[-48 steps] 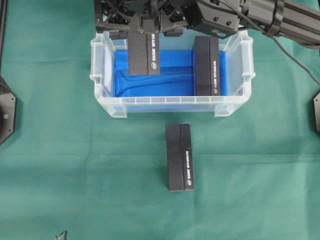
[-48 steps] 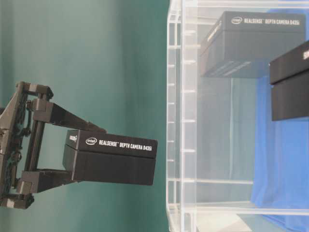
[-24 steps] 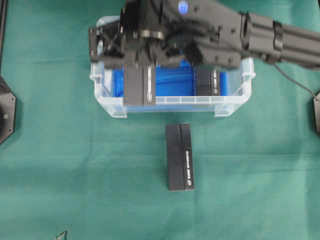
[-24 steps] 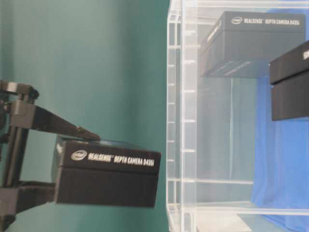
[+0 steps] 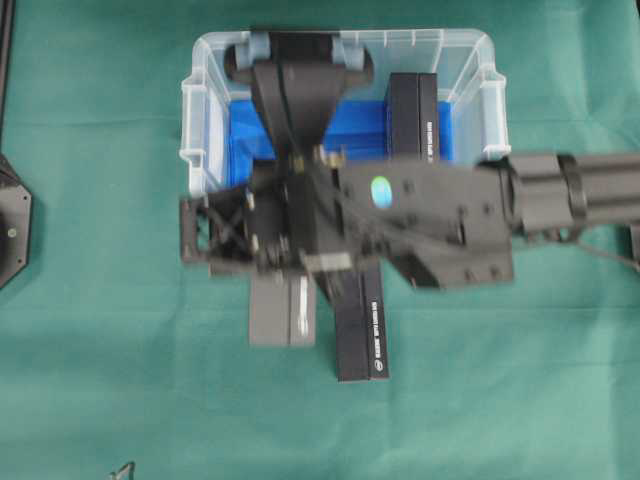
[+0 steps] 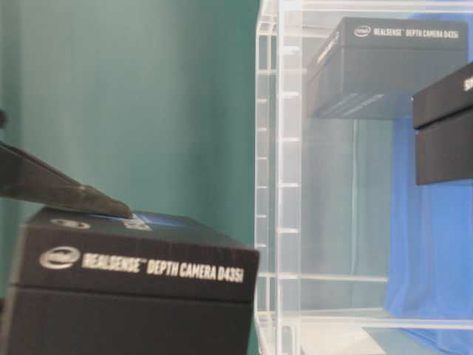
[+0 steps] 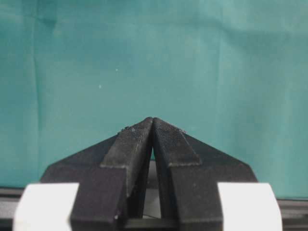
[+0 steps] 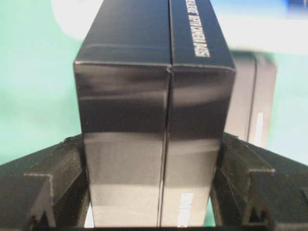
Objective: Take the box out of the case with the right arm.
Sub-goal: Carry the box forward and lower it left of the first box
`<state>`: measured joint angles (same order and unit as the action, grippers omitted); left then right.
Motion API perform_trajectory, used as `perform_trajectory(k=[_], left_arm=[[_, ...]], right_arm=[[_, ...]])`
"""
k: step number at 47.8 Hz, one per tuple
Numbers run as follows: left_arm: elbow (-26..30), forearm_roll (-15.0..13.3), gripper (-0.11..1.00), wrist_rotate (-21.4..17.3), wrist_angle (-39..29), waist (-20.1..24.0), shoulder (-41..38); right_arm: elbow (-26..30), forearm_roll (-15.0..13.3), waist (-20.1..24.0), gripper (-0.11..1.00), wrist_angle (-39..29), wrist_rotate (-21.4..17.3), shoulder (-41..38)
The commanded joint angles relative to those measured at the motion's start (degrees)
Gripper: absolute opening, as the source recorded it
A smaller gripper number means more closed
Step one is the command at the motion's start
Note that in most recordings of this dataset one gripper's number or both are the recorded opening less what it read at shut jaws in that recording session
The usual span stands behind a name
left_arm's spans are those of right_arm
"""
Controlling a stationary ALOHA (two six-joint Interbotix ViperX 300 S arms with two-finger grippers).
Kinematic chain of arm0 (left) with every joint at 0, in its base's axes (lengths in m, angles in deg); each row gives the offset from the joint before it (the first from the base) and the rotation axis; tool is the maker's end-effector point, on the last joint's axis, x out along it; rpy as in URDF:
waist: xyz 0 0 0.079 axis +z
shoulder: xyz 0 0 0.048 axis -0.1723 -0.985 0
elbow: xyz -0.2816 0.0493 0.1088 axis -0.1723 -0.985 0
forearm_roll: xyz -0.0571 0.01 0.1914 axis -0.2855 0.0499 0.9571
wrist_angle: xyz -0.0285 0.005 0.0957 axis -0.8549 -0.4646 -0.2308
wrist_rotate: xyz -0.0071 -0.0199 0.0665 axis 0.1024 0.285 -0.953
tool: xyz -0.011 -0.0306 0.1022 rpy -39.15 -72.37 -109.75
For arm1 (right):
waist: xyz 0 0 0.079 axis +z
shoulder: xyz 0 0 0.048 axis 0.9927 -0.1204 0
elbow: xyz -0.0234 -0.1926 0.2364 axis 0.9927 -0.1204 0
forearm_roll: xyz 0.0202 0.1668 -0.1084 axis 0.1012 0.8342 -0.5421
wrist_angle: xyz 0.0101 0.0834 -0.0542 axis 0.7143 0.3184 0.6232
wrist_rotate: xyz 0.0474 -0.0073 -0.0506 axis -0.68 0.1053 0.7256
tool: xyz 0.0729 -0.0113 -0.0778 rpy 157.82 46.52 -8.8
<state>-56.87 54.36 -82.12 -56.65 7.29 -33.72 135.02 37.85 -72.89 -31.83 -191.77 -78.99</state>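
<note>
The black box (image 5: 283, 312) hangs over the green cloth in front of the case (image 5: 200, 120), with my right gripper (image 5: 285, 285) shut on its two long sides. The right wrist view has the box (image 8: 154, 96) filling the space between both fingers (image 8: 57, 183). At table level the box (image 6: 133, 288) is close and large, one finger (image 6: 66, 196) lying along its top, left of the clear case wall (image 6: 270, 185). My left gripper (image 7: 152, 122) is shut and empty above bare cloth.
A second black box (image 5: 413, 115) stands in the case's right part on the blue bottom. A third black box (image 5: 362, 340) lies on the cloth just right of the held one. Arm bases sit at the left edge (image 5: 12, 225) and right edge (image 5: 632, 230).
The right arm has carried the box from above the case's left part forward over the front rim to a place in front of the case. The left gripper stays as it was.
</note>
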Motion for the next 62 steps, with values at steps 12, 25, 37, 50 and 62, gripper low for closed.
perform_trajectory(k=[12, 25, 37, 50, 62], left_arm=[[1.3, 0.2, 0.02, -0.1, 0.2, -0.3, -0.1], [1.3, 0.2, 0.02, -0.1, 0.2, -0.3, 0.0], [1.3, 0.2, 0.02, -0.1, 0.3, -0.1, 0.1], [1.3, 0.2, 0.02, -0.1, 0.3, -0.1, 0.1], [1.2, 0.2, 0.02, -0.1, 0.4, -0.1, 0.1]], right_arm=[[1.7, -0.4, 2.6, 0.67, -0.1, -1.9, 2.4], [1.7, -0.5, 2.2, 0.67, -0.1, -1.8, 1.8], [1.3, 0.4, 1.8, 0.67, 0.9, -1.8, -0.6], [-1.7, 3.9, 1.1, 0.67, 4.8, -2.2, -4.3], [-10.0, 8.5, 1.1, 0.67, 13.4, -2.6, -5.9]])
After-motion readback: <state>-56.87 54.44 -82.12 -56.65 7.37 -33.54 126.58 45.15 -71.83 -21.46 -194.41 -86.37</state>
